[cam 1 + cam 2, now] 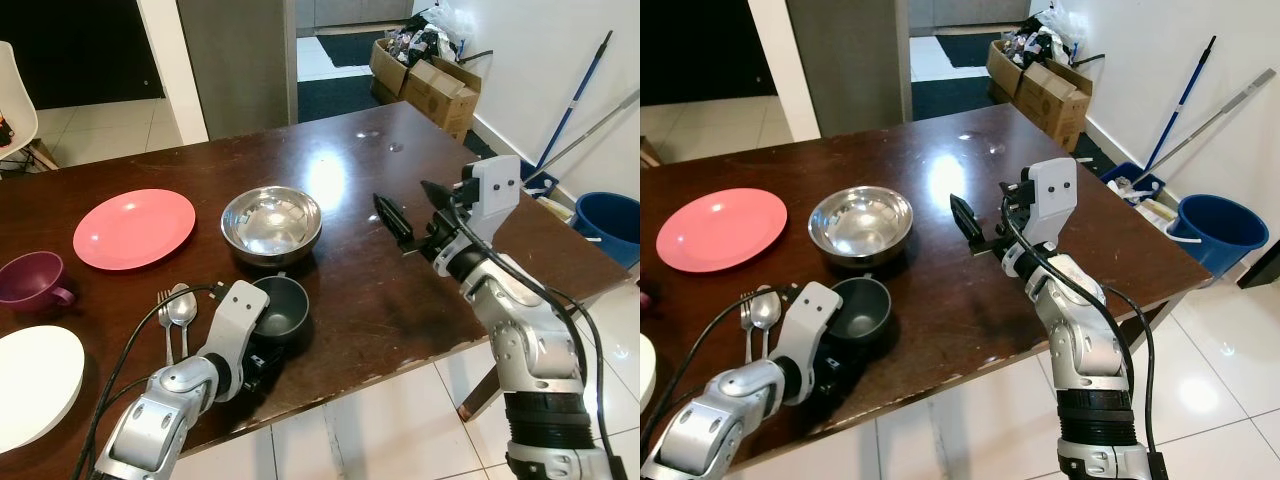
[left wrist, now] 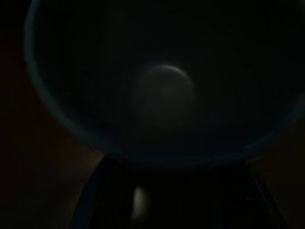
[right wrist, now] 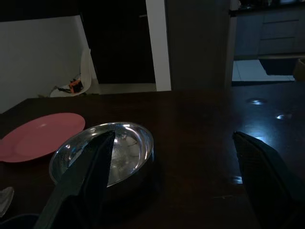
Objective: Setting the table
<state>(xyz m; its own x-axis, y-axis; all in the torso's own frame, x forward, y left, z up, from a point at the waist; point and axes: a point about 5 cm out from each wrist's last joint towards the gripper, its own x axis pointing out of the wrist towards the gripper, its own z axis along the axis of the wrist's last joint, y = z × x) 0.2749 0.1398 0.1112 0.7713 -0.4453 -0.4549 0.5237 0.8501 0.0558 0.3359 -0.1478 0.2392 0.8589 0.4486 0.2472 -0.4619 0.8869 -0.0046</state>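
Lower centre of the frame, the left gripper sat at the dark mug, apparently gripping its near rim; the right gripper hovered wide open, right of the steel bowl.

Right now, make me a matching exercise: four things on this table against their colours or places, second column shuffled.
Things:
1. plate
2. steel bowl
3. mug
4. fork and spoon

Descriptions:
A. purple
B. beside the dark mug at the left tool
C. pink
D. shiny, mid-table, ahead of the right tool

Pairs: 1-C, 2-D, 3-A, 4-B
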